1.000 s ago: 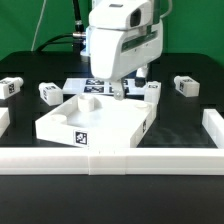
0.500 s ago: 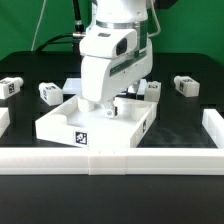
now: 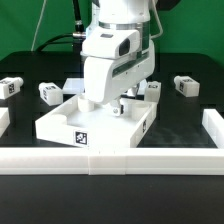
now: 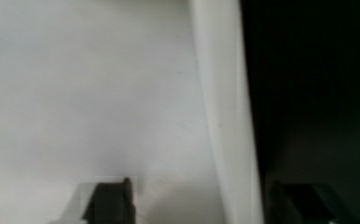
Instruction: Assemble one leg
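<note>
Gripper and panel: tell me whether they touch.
Cannot tell: the exterior view shows the gripper low over the panel, fingertip ends unclear; the wrist view settles nothing.

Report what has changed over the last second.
The gripper came down and toward the exterior view's left, from over the panel's back edge to low over its floor, mostly in the first half second. It is open and holds nothing. The panel and the loose legs, such as the leg at the exterior view's right, stayed put.
</note>
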Motion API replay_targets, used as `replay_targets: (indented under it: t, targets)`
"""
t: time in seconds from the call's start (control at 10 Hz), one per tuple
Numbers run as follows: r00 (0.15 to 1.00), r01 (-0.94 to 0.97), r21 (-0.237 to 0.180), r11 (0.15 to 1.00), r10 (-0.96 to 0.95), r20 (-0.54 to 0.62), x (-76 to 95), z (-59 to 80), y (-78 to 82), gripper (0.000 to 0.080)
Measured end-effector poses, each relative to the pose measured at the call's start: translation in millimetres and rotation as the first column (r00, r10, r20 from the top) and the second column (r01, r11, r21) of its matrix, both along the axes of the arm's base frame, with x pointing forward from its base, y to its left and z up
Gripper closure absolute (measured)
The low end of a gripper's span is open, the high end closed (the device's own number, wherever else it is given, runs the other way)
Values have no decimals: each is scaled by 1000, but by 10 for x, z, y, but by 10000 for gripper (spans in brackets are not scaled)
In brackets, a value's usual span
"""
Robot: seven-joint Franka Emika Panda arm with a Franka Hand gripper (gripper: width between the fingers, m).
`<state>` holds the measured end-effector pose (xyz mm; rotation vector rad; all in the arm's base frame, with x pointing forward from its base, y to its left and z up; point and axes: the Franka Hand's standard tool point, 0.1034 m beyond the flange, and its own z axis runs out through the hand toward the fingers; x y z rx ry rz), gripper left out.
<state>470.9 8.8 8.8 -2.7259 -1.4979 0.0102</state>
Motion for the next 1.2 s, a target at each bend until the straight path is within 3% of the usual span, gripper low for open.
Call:
replay_targets:
  t: [0.1, 0.2, 0.3, 0.8, 1.2]
  targets:
    - [1000, 0, 0, 1000, 0, 0, -1, -1, 0, 575]
    - [1000, 0, 0, 1000, 0, 0, -1, -2, 1, 575]
    - [1000, 0, 0, 1000, 0, 3, 9, 3, 0, 741]
    - [1000, 0, 0, 1000, 0, 5, 13, 5, 0, 740]
    - [974, -225, -2, 974, 225, -10, 72, 56, 0, 740]
